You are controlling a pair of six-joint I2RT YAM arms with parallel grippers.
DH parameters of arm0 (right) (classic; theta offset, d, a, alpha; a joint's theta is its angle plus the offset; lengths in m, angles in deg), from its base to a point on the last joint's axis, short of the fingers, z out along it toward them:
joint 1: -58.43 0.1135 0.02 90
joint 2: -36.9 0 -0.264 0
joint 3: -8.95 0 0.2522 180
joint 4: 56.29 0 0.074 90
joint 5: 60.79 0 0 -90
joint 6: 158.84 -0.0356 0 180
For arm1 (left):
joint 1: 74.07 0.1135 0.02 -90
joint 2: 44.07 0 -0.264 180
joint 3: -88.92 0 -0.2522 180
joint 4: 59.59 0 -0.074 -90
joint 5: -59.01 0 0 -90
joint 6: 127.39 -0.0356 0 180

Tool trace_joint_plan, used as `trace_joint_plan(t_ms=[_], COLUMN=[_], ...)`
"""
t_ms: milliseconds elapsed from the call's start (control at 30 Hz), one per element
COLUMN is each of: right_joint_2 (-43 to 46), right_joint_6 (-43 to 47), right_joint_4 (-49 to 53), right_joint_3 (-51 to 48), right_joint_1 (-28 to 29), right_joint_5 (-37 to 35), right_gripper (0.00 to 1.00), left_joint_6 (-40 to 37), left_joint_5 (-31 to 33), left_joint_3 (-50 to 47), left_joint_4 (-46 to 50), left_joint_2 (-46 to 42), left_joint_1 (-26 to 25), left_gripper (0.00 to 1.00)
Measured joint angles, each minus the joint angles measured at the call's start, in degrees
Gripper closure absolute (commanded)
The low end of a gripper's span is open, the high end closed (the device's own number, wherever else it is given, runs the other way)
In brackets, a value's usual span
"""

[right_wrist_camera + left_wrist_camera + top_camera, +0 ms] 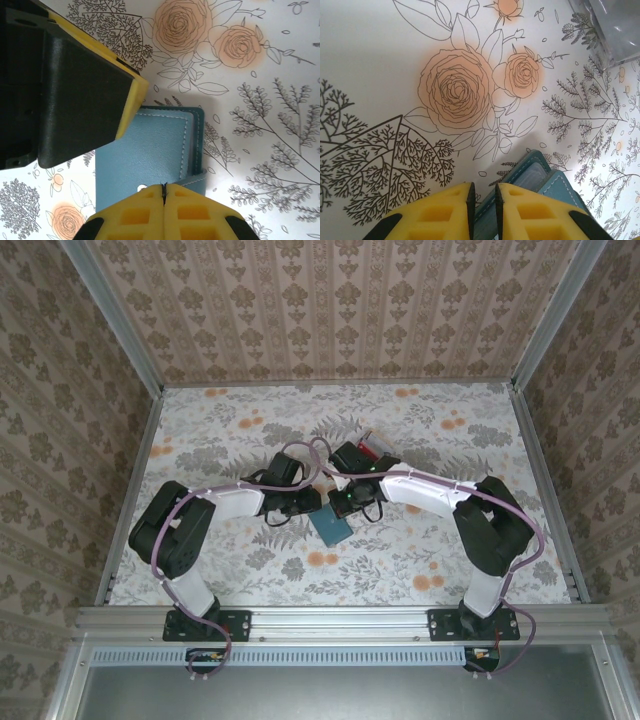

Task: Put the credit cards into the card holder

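Yellow-fingered right gripper [163,192] fully closed over far edge of teal rectangular folding card holder [150,155]; grip unclear. Left gripper [483,200] narrowed onto holder's left edge. Holder flat mid-table between grippers; red, grey-white credit cards [376,446] piled just beyond.

My left arm [235,502] and right arm [425,485] are wearing black joint housings and white link covers, lilac cables [152,550] running alongside. My fingers [136,216] are showing yellow moulded bodies, black-edged.
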Motion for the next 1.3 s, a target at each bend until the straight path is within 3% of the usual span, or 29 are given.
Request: trace_joint_plan(t_ms=[933,1300], right_joint_2=[-2.14,-2.16], right_joint_6=[-5.05,-6.43], right_joint_4=[-10.8,-14.27], right_joint_3=[-5.92,-7.54], right_joint_1=[0.15,-0.13], right_joint_5=[6.45,7.32], right_gripper=[0.97,0.97], left_joint_6=[2.25,2.8], left_joint_5=[-1.49,-0.2], left_joint_3=[-2.08,-4.96], left_joint_4=[-2.62,2.97], left_joint_2=[-0.68,-16.61], left_joint_1=[0.87,3.61], left_gripper=[0.77,0.75])
